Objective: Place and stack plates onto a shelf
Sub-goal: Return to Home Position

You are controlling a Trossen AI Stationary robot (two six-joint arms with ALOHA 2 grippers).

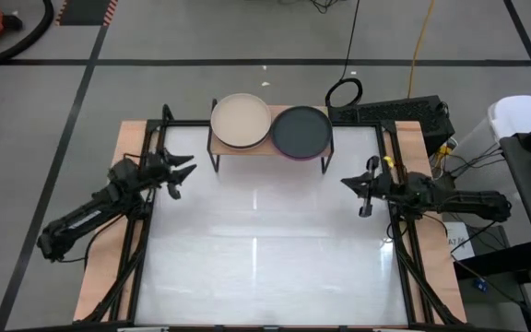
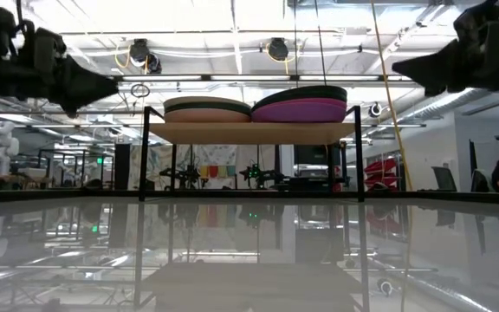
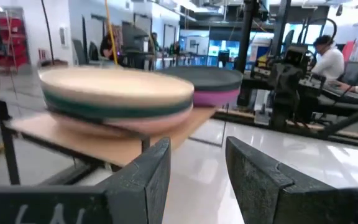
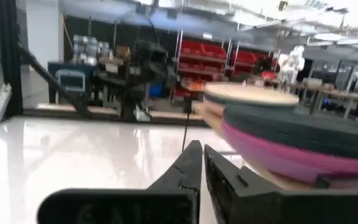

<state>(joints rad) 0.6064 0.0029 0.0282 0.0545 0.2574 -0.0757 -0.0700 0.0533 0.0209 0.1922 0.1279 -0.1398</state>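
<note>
The shelf (image 1: 247, 150), a low wooden top on thin black legs, stands at the table's far edge. On it rest two stacks of plates. The left stack (image 1: 241, 121) has a beige plate on top, with teal and pink ones (image 3: 120, 106) below. The right stack (image 1: 301, 132) has a dark plate on top, with pink and purple ones (image 2: 301, 111) under it. My left gripper (image 1: 184, 169) hovers open near the shelf's left end, holding nothing; its fingers (image 3: 148, 177) frame bare table. My right gripper (image 1: 344, 182) hovers shut and empty at the table's right, near the shelf's right end (image 4: 291, 177).
The glossy white table top (image 1: 265, 258) lies bare in front of the shelf. Black frame rails (image 1: 136, 258) run along both table sides. Cables and a power box (image 1: 404, 111) lie behind the far right corner. A seated person (image 3: 328, 59) shows in the room beyond.
</note>
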